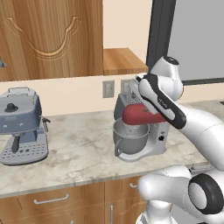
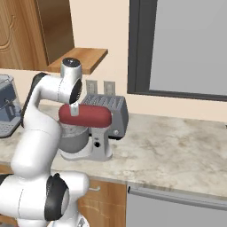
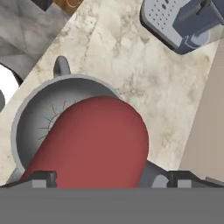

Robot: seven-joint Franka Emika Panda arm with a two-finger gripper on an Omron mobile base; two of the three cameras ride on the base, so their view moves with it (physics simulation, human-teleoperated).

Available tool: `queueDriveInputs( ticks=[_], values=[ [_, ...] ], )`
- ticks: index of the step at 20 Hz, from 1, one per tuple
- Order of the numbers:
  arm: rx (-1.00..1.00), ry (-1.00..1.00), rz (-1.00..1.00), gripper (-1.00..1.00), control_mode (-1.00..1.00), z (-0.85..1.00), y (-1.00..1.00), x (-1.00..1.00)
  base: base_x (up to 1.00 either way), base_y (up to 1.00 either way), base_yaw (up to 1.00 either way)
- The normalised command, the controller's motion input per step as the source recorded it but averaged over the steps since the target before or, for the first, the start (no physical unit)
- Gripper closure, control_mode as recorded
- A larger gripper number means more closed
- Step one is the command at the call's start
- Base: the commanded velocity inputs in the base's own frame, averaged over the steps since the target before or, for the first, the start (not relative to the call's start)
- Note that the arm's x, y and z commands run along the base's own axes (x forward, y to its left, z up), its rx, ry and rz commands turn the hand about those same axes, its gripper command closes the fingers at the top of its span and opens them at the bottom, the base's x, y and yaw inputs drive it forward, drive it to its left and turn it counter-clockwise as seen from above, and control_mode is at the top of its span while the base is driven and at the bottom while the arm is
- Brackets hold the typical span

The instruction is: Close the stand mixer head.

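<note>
Stand mixer head [image 1: 139, 114], dark red and rounded, lies roughly level over the steel bowl [image 1: 130, 138], on its silver-grey mixer base [image 1: 153, 142]. Mixer sits on the marble counter [image 1: 78, 146] toward the back wall, with the boxy grey toaster [image 2: 111, 108] just behind it. Wire whisk [image 3: 48, 124] shows inside the bowl under the head in my hand view. My gripper [image 3: 109, 179] is directly above the red housing. Its two dark fingertips [image 3: 43, 178] stand far apart, one near each side of the head, jaws spread wide and nothing held between them. I cannot tell whether they touch the housing. My arm reaches in over the mixer from the counter's front edge. Blue-grey espresso machine [image 1: 21, 127] stands well apart, toward the counter's left end. Wall outlets [image 1: 108, 89] are behind the mixer.
</note>
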Motion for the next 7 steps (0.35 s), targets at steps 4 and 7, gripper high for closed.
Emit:
queueDriveInputs(
  ticks=[4,7],
  values=[
    [0.0,0.0,0.0,-1.0,-1.0,0.0,0.0,0.0,0.0,0.0,0.0],
    [0.0,0.0,0.0,-1.0,-1.0,0.0,0.0,0.0,0.0,0.0,0.0]
  ],
)
